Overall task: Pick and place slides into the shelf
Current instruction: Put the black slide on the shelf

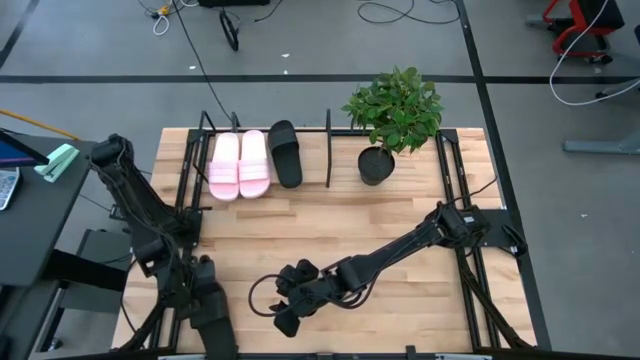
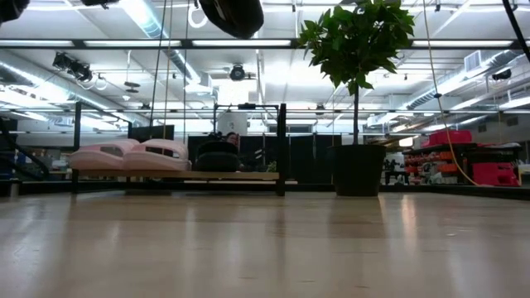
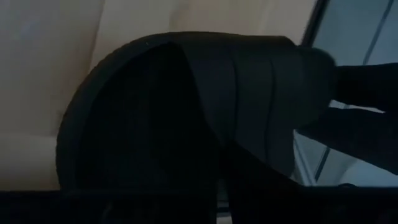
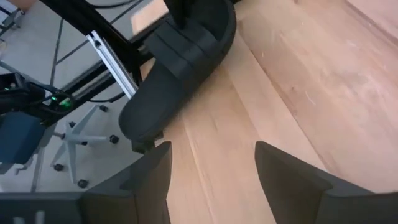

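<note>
Two pale pink slides and one black slide lie side by side in the black tube shelf at the table's far left. The low view shows them soles down on the shelf's board. Another black slide is at the table's near left corner, with my left gripper shut on it. My right gripper hovers open over the near middle of the table, a little to the right of that slide, with nothing between its fingers. My left gripper holds the black slide at its wide strap, coming down on it from above. One dark finger shows beside the strap; how the other lies is lost in the dark. The slide is tilted, one end lower, by the table's edge.
A potted plant stands at the far edge, right of the shelf. The shelf has free room between the black slide and its right end post. Bare wood lies between the shelf and both grippers. Black frame rails run along both table sides.
</note>
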Robot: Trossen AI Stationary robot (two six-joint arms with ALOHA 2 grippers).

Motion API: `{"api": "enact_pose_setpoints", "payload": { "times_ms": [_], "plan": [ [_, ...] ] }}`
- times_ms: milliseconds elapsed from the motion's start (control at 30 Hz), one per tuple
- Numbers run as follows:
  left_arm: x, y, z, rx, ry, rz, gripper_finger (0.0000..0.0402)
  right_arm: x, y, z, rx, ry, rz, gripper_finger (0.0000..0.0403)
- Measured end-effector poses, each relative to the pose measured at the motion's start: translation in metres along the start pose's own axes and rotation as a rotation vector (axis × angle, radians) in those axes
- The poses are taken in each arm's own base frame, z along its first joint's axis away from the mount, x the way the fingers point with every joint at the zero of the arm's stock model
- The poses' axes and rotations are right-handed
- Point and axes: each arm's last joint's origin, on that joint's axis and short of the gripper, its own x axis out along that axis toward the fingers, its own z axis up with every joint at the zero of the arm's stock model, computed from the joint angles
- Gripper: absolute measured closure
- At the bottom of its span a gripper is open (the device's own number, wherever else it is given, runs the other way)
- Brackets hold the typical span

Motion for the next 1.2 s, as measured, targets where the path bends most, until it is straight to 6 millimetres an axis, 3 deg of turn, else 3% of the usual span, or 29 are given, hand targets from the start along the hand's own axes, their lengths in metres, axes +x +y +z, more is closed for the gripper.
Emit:
{"api": "enact_pose_setpoints", "payload": {
  "times_ms": [300,600,867,1200],
  "plan": [
    [-0.041,-0.023,0.021,0.079,-0.036,0.041,0.0391,-0.025,0.007,0.015,-0.057,-0.001,0.035,0.0176],
    [-0.104,-0.044,0.052,0.173,-0.111,0.039,0.0391,-0.066,0.011,0.048,-0.068,-0.096,0.058,0.0176],
    [-0.151,-0.036,0.075,0.199,-0.125,0.106,0.0391,-0.101,0.01,0.063,-0.171,-0.132,0.005,0.0178],
    [-0.167,-0.019,0.102,0.246,-0.146,0.098,0.0391,-0.114,0.005,0.065,-0.198,-0.133,-0.071,0.0178]
  ]
}}
